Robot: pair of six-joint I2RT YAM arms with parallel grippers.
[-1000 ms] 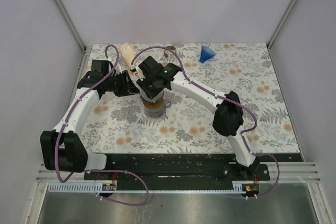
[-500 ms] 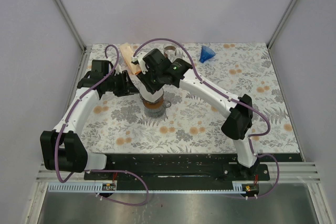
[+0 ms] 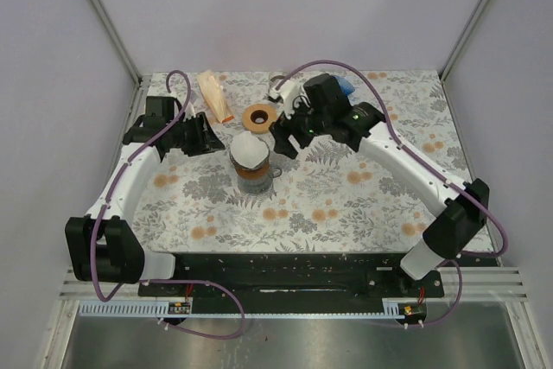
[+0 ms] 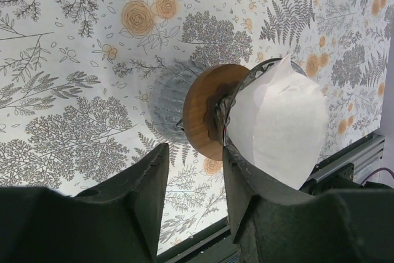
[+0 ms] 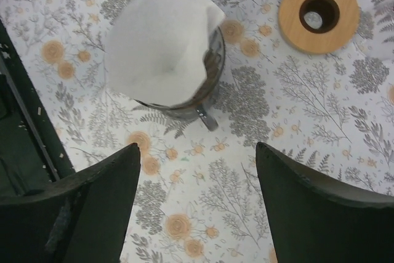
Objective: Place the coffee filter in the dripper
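Coffee filter (image 3: 250, 150): white paper cone, seated mouth-up in the dripper (image 3: 254, 175), which stands left of centre on the flower-patterned table (image 3: 346, 205).

Change noted, 1: the right arm (image 3: 406, 157), which covered the dripper a second ago, has moved off to just right of it. Its jaws are spread wide with nothing between them, as the right wrist view shows.

Change noted, 2: the filter and a wooden ring (image 3: 259, 116) just behind the dripper are now uncovered in the top view.

Unchanged: the left arm (image 3: 130, 170) holds its place left of the dripper, its jaws parted and empty, pointing at the dripper's wooden collar (image 4: 206, 112) without closing on it.

Reading: the paper is released and stays put by itself, so the placement looks done or very nearly so.

Not determinable:
- whether the filter tip reaches the bottom of the cone; the paper rises above the rim and 1 edge curls inward.
- the filter's lower edge in the left wrist view, cut off by a jaw.
- the blue funnel (image 3: 346, 84), mostly hidden behind the right arm.
- contents of the tan packet (image 3: 216, 95) at the far edge.
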